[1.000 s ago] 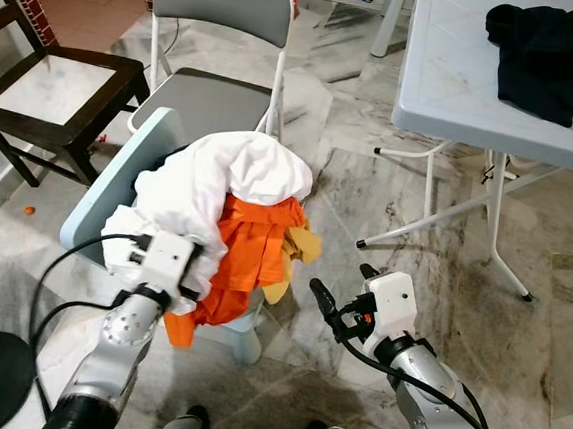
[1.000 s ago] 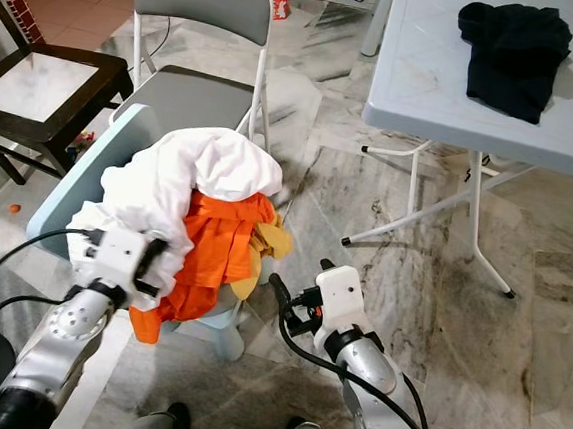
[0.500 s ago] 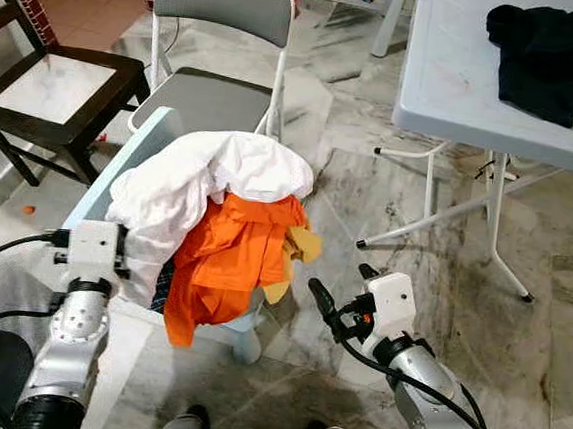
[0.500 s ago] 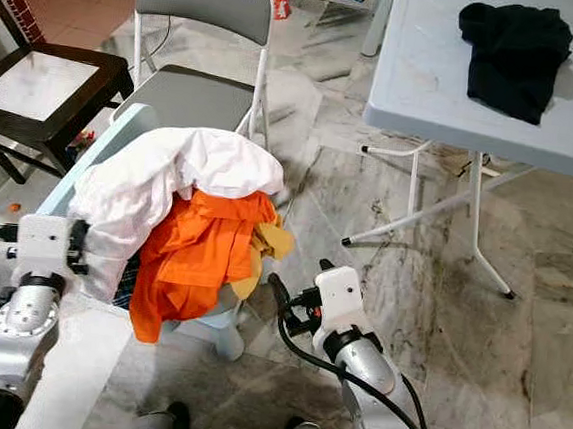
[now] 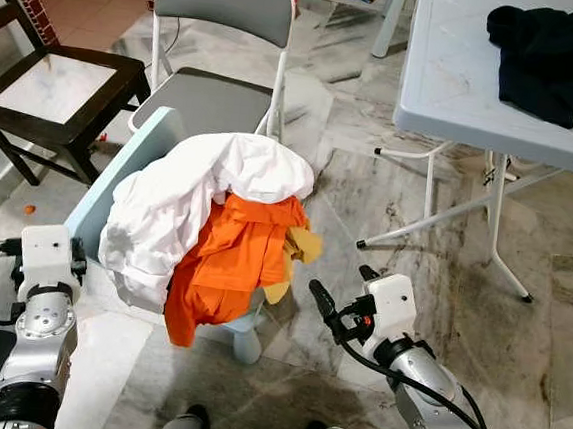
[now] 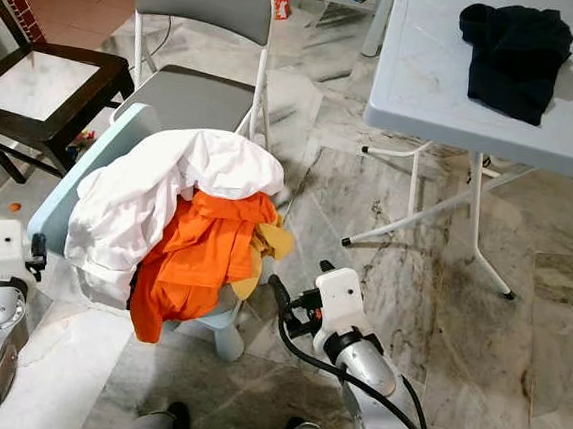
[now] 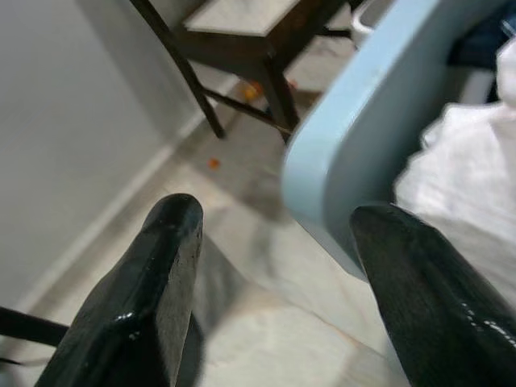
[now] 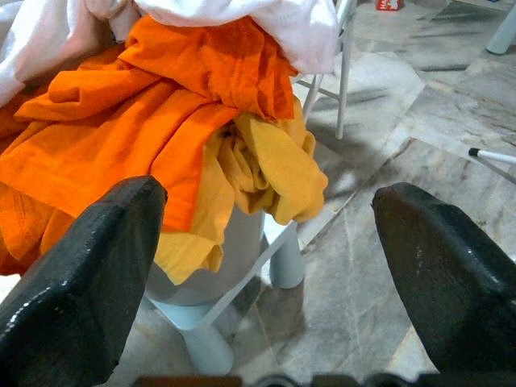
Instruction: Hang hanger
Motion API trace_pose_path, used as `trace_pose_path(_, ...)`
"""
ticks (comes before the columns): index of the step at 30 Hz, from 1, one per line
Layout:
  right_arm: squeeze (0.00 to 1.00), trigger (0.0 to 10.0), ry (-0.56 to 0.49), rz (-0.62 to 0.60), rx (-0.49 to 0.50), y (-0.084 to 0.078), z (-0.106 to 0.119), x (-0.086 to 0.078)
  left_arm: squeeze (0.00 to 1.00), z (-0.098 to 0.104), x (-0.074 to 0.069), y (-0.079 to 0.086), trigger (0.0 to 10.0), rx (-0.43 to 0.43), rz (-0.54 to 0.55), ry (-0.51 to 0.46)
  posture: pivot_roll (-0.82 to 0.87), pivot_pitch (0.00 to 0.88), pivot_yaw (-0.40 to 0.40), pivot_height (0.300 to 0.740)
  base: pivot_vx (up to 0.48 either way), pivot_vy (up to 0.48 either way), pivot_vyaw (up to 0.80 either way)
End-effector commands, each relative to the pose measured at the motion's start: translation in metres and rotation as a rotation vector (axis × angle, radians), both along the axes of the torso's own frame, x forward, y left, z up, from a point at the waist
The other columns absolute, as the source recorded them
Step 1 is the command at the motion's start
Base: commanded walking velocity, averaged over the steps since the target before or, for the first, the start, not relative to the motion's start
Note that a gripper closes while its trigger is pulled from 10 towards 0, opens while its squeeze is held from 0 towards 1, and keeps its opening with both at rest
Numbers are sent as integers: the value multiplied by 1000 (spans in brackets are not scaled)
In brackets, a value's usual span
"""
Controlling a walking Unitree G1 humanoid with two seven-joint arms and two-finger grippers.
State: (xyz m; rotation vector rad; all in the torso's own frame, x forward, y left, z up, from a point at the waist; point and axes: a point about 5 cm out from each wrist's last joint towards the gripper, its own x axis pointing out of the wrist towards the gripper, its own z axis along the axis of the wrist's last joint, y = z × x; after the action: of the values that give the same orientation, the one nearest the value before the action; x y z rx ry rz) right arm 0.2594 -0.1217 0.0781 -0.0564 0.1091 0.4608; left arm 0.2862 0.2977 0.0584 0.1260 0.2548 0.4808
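stool point(image 5: 136, 151) mostly buried (under clothes point(image 5: 220, 224))

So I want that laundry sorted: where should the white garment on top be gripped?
Probably at the bunched fold of the white garment hanging over the light blue chair, from the robot's left, where the open left gripper already sits; that fold hangs free of the orange garment.

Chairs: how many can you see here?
3: a grey folding chair at the back, a dark wooden chair to its left, and a light blue chair under the clothes.
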Motion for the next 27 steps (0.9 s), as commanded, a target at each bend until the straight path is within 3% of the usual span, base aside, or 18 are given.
trace_pose_path(1, 0, 10000, 9, 5, -4, 1, -2, -3, 1000, 3, 5, -1, 10000, -67, -53, -41, -12, 218, -13, 740, 0, 0, 0)
trace_pose_path(7, 0, 10000, 9, 4, -5, 1, -2, -3, 1000, 19, 28, -26, 10000, -155, -201, -142, -16, 221, -13, 740, 0, 0, 0)
trace_pose_path(13, 0, 10000, 9, -3, -3, 1, -2, -3, 984, 17, 43, -58, 10000, -229, -311, -131, -21, 221, -8, 740, 0, 0, 0)
trace_pose_path(14, 0, 10000, 9, -4, -1, 2, -2, -4, 247, 13, 44, -66, 10000, -268, -338, -113, -26, 223, -1, 740, 0, 0, 0)
trace_pose_path(15, 0, 10000, 9, -4, -1, 2, -2, -4, 247, 12, 44, -67, 10000, -275, -342, -111, -26, 223, -1, 740, 0, 0, 0)
trace_pose_path(16, 0, 10000, 9, -5, 0, 2, -2, -4, 0, 10, 44, -69, 10000, -290, -341, -93, -28, 222, -1, 740, 0, 0, 0)
trace_pose_path(25, 0, 10000, 11, -12, 3, 1, -3, -5, 0, -13, 40, -88, 10000, -405, -365, 58, -29, 226, 2, 740, 0, 0, 0)
trace_pose_path(26, 0, 10000, 11, -12, 3, 1, -3, -5, 0, -19, 38, -93, 2039, -436, -389, 99, -29, 226, 2, 740, 0, 0, 0)
trace_pose_path(27, 0, 10000, 11, -12, 3, 1, -3, -5, 0, -21, 37, -95, 0, -436, -398, 114, -29, 226, 2, 740, 0, 0, 0)
